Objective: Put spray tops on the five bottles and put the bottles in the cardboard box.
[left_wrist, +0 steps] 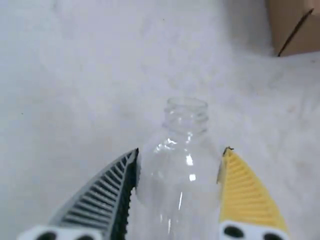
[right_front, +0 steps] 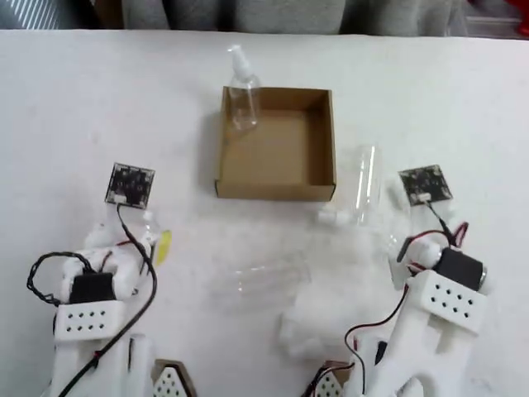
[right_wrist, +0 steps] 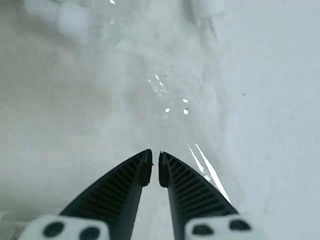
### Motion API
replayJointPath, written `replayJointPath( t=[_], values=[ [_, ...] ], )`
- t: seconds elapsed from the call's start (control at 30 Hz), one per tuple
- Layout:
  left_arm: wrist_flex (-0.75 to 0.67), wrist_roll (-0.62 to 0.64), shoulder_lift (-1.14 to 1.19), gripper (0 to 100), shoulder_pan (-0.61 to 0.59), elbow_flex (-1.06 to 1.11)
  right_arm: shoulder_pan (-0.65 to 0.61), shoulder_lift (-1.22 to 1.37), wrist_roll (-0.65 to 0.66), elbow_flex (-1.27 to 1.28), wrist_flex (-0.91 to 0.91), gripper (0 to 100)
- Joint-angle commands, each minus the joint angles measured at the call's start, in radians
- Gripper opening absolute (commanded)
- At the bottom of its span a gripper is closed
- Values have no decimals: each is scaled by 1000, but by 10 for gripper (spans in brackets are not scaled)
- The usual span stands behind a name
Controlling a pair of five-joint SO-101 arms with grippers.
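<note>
Uncapped bottle (left_wrist: 183,131) clamped in left gripper (left_wrist: 180,151), front-left of cardboard box (right_front: 277,188); right gripper (right_wrist: 155,162) fingers together, front-right of box. 1 sprayer-topped bottle (right_front: 245,99) leans in box's far-left corner.

We see a white bench (right_front: 83,99) running right across the high view. Past its far edge we make out a dim strip of room: grey upright shapes (right_front: 289,12), a pale striped patch (right_front: 33,12) at one corner and a bit of red (right_front: 504,10) at the other. We cannot tell what these are.
</note>
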Motion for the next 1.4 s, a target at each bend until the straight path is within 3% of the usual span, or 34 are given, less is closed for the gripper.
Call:
replayJointPath(
  t=[0.0,0.2,0.37,0.5,0.7,1.13,1.37],
  values=[
    [-23,12,-24,185,-13,-8,-99,-7,48,-144,90,18],
    [-18,11,-24,185,-12,-8,-302,2,170,-258,185,18],
    [-18,8,-24,185,-12,-5,-414,153,282,-345,249,19],
    [-18,8,-22,186,-12,-3,-426,311,359,-430,246,26],
    [-21,8,-22,186,-8,0,-438,486,457,-532,246,137],
    [-44,6,-22,187,-7,11,-486,608,773,-557,211,140],
    [-44,6,-22,187,-7,11,-483,699,830,-562,134,141]
  ],
)
